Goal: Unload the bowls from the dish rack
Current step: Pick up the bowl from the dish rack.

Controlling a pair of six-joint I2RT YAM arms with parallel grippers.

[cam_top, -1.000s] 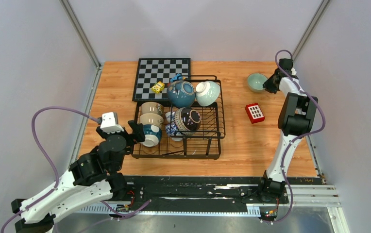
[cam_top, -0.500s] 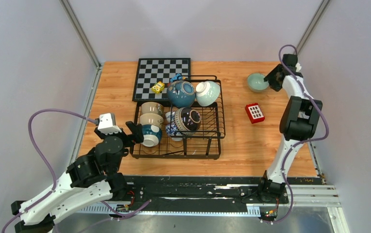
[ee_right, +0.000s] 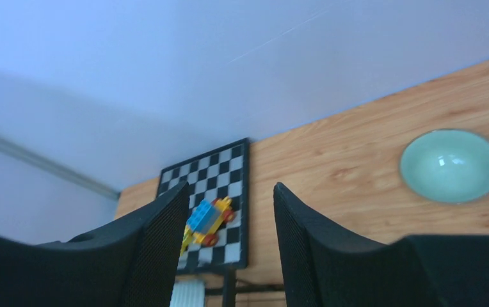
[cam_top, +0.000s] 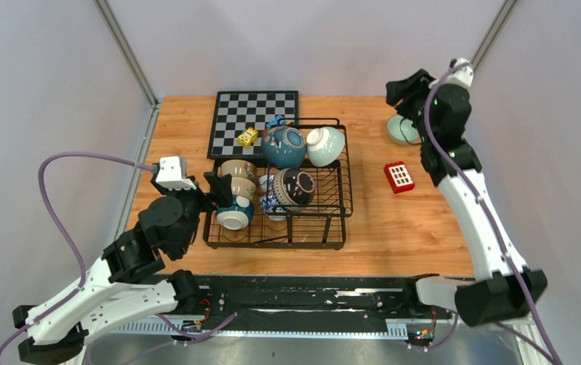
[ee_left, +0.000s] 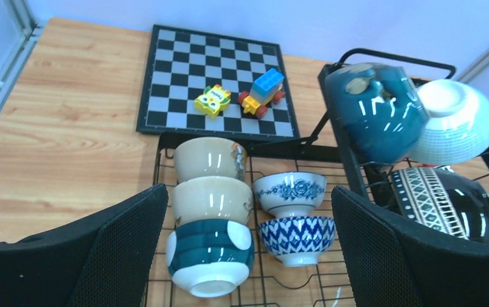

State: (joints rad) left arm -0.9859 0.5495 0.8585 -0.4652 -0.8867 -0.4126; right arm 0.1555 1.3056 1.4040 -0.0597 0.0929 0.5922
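The black wire dish rack (cam_top: 346,199) stands mid-table and holds several bowls. Its left column stacks two beige bowls (ee_left: 211,158) and a teal-and-white banded bowl (ee_left: 208,252). Beside them lie two blue-and-white patterned bowls (ee_left: 296,236). A big teal bowl (cam_top: 284,146), a pale one (cam_top: 325,144) and a dark patterned one (cam_top: 293,188) fill the right side. My left gripper (cam_top: 219,192) is open, hovering at the rack's left edge above the banded bowl (cam_top: 234,217). A mint bowl (cam_top: 400,129) rests upright on the table at the back right. My right gripper (cam_top: 394,90) is open and empty, raised above it.
A chessboard (cam_top: 253,122) lies behind the rack with a yellow toy block (cam_top: 247,136) and a blue toy car (ee_left: 264,89) on it. A red block (cam_top: 399,176) sits right of the rack. Grey walls close in on both sides.
The right gripper opened, left the mint bowl on the table and rose high above it. The left gripper rose a little at the rack's left column.
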